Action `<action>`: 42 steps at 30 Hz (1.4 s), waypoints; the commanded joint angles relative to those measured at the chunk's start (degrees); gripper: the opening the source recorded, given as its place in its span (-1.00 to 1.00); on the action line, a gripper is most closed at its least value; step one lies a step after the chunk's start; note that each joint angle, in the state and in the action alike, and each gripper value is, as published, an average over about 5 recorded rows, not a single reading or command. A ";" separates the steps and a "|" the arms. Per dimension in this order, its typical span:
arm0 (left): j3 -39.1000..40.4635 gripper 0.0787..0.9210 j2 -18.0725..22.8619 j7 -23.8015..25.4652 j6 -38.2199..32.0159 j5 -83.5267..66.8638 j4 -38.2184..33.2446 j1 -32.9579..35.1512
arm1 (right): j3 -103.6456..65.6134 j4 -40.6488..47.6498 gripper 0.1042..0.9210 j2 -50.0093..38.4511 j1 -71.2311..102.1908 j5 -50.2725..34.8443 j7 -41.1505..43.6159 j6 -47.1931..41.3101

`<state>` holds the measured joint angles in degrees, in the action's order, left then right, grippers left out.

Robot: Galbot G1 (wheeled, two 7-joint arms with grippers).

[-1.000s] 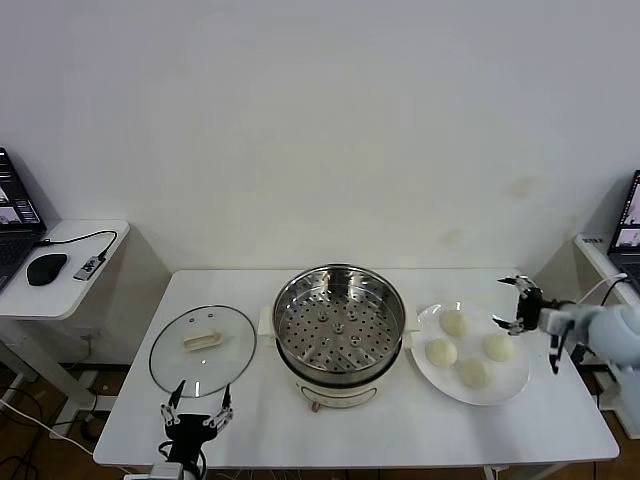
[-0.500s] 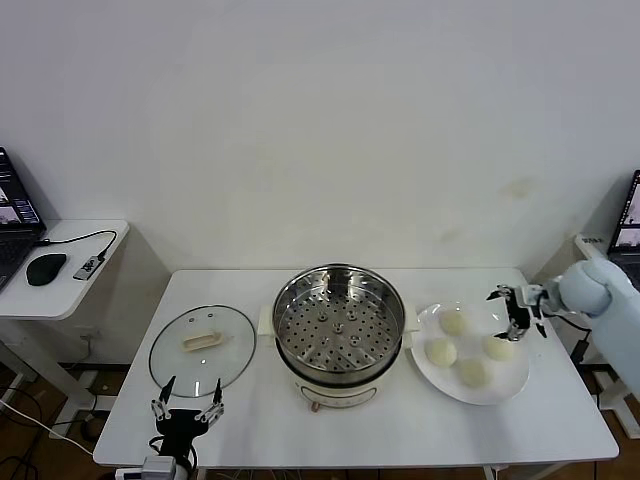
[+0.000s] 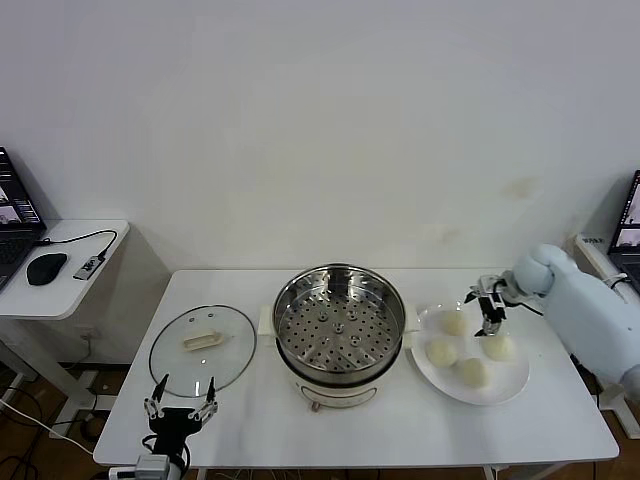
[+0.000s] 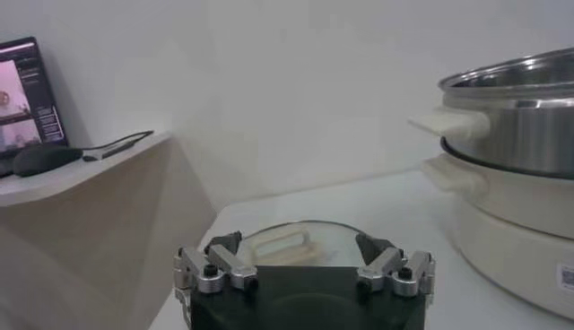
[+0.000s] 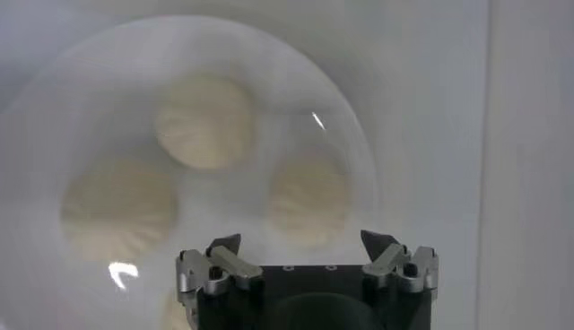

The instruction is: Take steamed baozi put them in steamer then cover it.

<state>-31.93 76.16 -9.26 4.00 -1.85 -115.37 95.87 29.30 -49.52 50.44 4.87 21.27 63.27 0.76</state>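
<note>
Right gripper (image 3: 486, 308), fingers spread, hovers over the steamed baozi (image 3: 453, 322) (apparently not touching); left gripper (image 3: 181, 411) spread.

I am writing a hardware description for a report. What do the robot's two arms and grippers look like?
The right arm has a smooth, rounded white shell. Its right gripper is small, dark and metallic, with pointed black fingertips on silver brackets held by visible screws. The left gripper is built the same way, on a black base.
</note>
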 commanded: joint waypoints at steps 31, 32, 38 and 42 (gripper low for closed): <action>-0.25 0.77 -0.08 -0.22 -0.37 -0.01 -0.02 -0.60 | 1.63 9.24 0.16 7.41 -1.79 5.34 -0.98 -0.66; -0.24 0.77 -0.07 -0.23 -0.38 -0.01 -0.04 -0.59 | 1.63 9.16 0.12 7.38 -1.77 5.35 -1.06 -0.55; -0.19 0.77 -0.05 -0.25 -0.38 -0.04 -0.12 -0.55 | 2.07 6.68 0.05 5.77 -1.89 4.41 -1.11 -0.27; -0.14 0.77 -0.26 -0.20 -0.23 -0.50 -0.32 -0.45 | 4.76 0.62 0.05 1.63 -3.86 0.57 -0.51 -1.18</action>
<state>-32.02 75.85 -9.47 3.80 -2.34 -115.71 95.40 33.83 -46.96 53.19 0.80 22.43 63.13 -0.77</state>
